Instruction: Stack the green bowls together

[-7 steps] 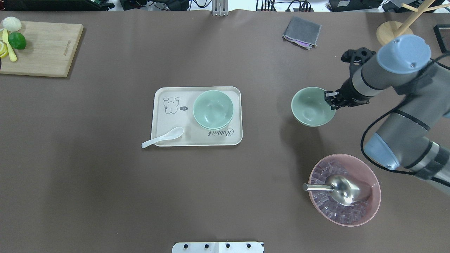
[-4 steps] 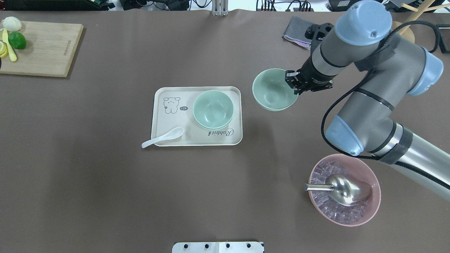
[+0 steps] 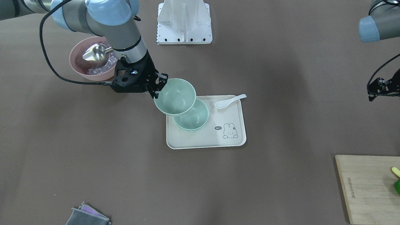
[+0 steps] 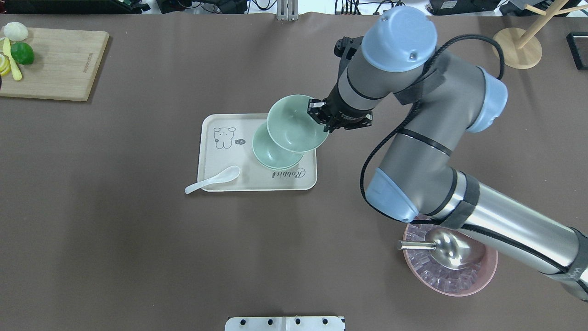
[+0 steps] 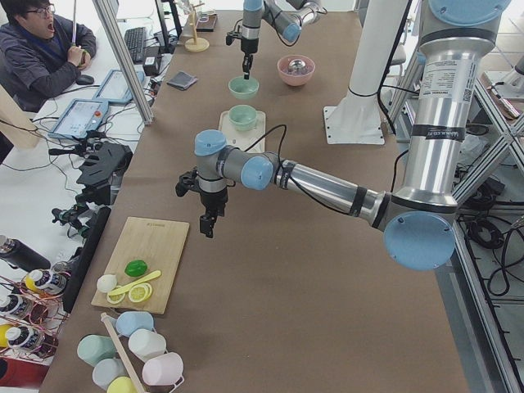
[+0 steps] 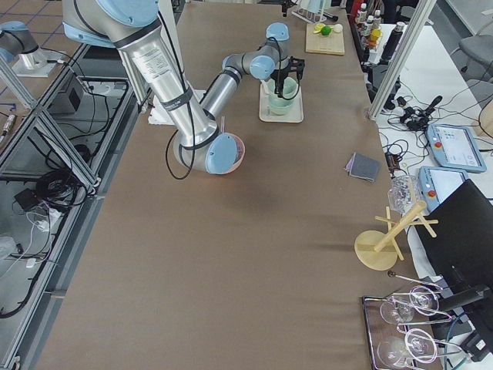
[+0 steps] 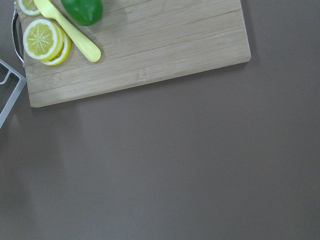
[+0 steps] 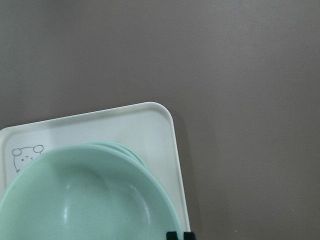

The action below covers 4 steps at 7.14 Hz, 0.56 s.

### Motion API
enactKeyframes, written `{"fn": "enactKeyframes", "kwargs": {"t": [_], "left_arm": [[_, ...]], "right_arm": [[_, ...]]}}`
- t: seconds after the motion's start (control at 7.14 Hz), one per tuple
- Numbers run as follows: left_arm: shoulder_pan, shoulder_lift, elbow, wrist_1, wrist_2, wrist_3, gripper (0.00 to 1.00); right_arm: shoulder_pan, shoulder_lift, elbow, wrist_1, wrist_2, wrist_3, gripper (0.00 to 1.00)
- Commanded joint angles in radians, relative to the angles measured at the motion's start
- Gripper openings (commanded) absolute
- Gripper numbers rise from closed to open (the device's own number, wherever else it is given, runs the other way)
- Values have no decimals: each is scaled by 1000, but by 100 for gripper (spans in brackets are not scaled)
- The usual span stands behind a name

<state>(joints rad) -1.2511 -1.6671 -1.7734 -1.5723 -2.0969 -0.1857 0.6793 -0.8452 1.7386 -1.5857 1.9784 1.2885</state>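
While pinched at its rim by the right gripper (image 4: 320, 120), jaws narrow across the wall, held green bowl (image 4: 294, 124) mouth upward, lifted over the tray (image 4: 216, 158), overlapping the nested green bowls (image 4: 271, 155) there, offset toward the gripper

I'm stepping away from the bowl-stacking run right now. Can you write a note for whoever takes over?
Right gripper: shut on the rim of a small pale mint-green plastic bowl, held aloft, overlapping the stack below but off-centre.
Left gripper: hangs near the wooden cutting board, nothing seen in it; jaws wide open.
Done: what look like two matching green bowls sit nested on the cream rabbit-print tray.
Left: centre the held bowl over them, lower, release.
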Motion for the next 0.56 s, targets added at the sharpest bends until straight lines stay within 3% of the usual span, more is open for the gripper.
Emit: {"fn": "enactKeyframes", "kwargs": {"t": [0.0, 0.42], "left_arm": [[-2, 1, -11, 0, 1, 0, 98], [-2, 1, -18, 0, 3, 0, 98]], "right_arm": [[-17, 139, -173, -2, -18, 29, 0], [-46, 126, -186, 0, -38, 29, 0]]}}
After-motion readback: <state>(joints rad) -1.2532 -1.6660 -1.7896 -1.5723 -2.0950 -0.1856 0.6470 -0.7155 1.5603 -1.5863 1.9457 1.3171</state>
